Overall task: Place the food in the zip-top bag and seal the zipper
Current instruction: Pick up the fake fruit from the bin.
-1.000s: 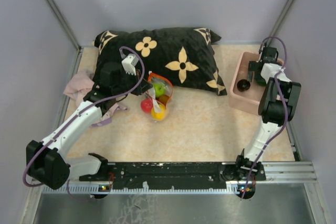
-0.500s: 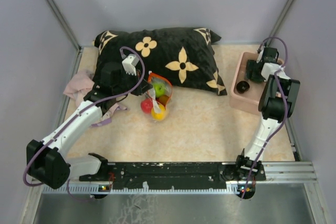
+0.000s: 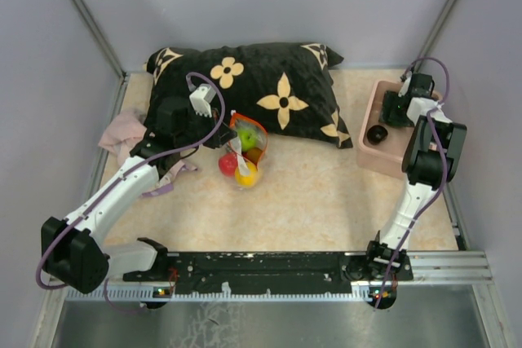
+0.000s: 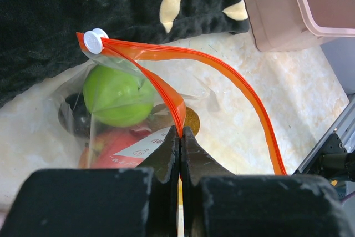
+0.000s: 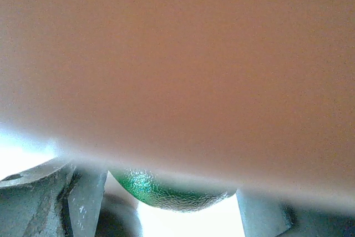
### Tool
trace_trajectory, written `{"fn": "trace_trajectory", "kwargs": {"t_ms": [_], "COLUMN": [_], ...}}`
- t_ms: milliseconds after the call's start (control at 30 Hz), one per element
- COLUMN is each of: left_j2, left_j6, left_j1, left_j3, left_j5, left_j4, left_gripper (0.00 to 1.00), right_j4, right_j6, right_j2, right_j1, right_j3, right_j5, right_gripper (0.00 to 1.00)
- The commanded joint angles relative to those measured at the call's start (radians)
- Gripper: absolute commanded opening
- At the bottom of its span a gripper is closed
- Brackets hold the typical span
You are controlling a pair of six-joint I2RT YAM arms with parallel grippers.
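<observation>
Zipper edge between tight left jaws

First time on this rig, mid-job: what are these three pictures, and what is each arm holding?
This is two robot arms bolted to a table. The overhead picture shows both; the other two come from a camera on each wrist. The left fingers are pinched shut on the zip-top bag at its zipper, with food inside. The right fingers are down in the pink bin, a green piece between them; grip unclear. A pillow lies behind.
</observation>
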Motion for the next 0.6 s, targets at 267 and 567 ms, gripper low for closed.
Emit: {"fn": "trace_trajectory", "kwargs": {"t_ms": [267, 567], "left_j2": [-0.007, -0.006], "left_j6": [-0.013, -0.011], "left_j1": [-0.004, -0.004], "left_j3": [0.005, 0.002], "left_j5": [0.023, 0.035], "left_j4": [0.015, 0.028], "left_gripper": [0.00, 0.00], "right_j4": [-0.063, -0.132], "right_j6": [0.095, 0.166], "right_j2": [-0.204, -0.368], "right_j1": [-0.007, -0.007], "right_j3": [0.007, -0.017], "right_j5": [0.054, 0.050], "right_gripper": [0.52, 0.49]}}
